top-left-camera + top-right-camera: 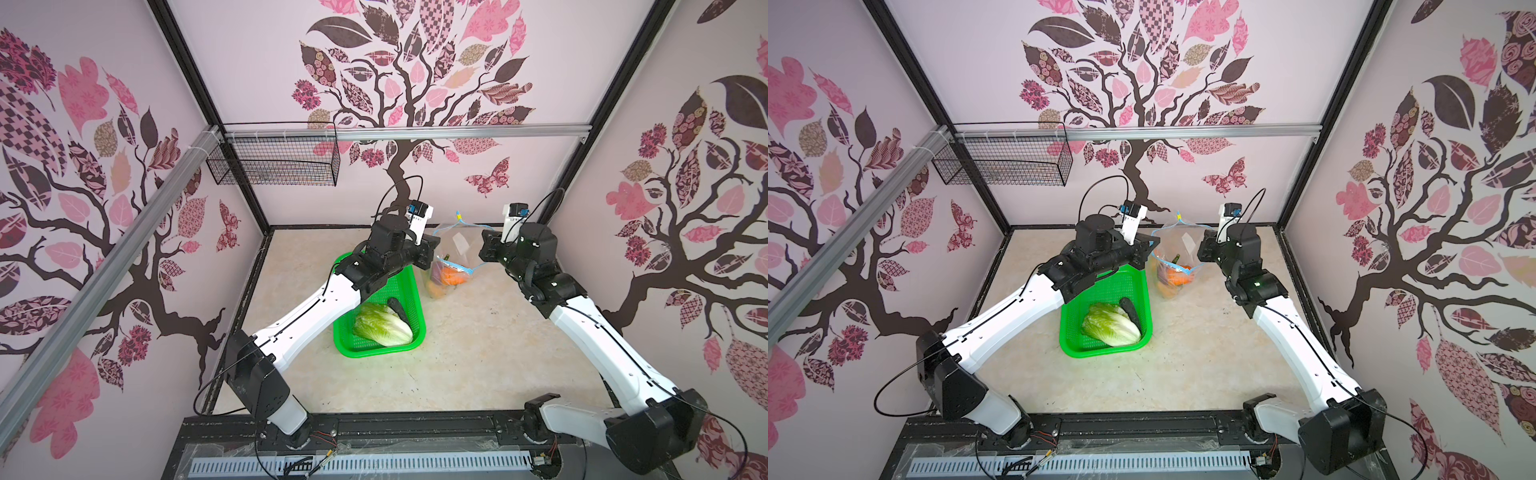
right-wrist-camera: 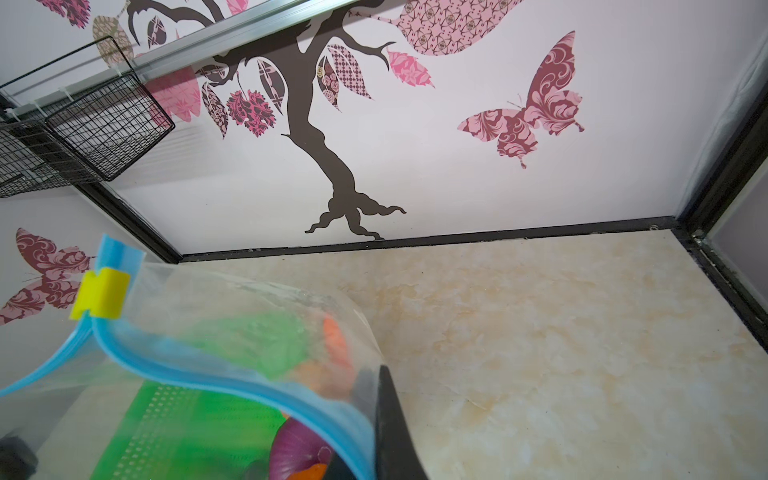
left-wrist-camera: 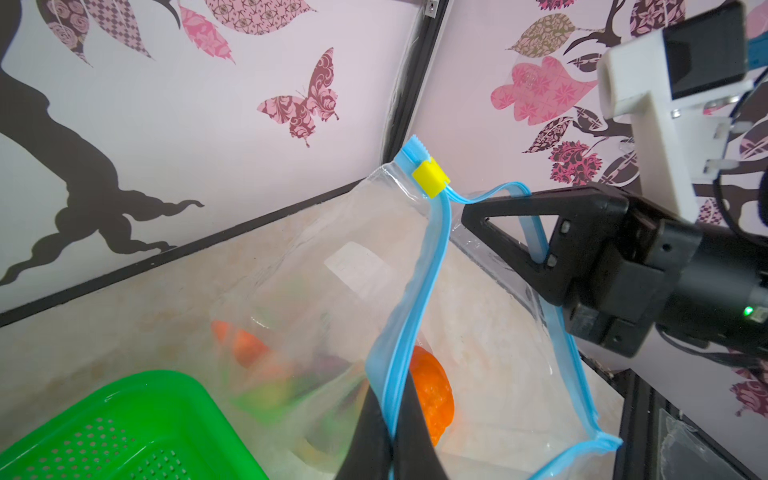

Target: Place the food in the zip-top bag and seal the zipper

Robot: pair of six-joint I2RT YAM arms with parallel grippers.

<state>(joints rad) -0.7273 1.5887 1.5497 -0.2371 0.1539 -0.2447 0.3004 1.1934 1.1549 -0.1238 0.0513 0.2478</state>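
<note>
Walls (image 1: pixel 266 83): pale panels with tree and butterfly decals enclosed the cell.
Tabletop (image 1: pixel 478 353): beige and marbled, it carried the basket.
Green mesh basket (image 1: pixel 374 353): it stood left of centre, partly under the left arm.
Zip-top bag (image 1: pixel 455 245): it was held upright just beyond the basket's far right corner, mouth gaping.
Cabbage (image 1: pixel 384 326): it lay in the basket's near end, with the dark elongated piece (image 1: pixel 397 309) against it.
Left gripper (image 3: pixel 390 399): jaws together, pinching the zipper (image 3: pixel 428 266) on the basket side.
Right gripper (image 3: pixel 473 217): jaws together on the opposite lip.
Bagged food: carrot (image 1: pixel 451 276), pumpkin (image 3: pixel 434 390) and onion (image 2: pixel 295 451) sat low inside the bag.
Yellow slider (image 3: pixel 431 178): it sat at the zipper's raised far end.
</note>
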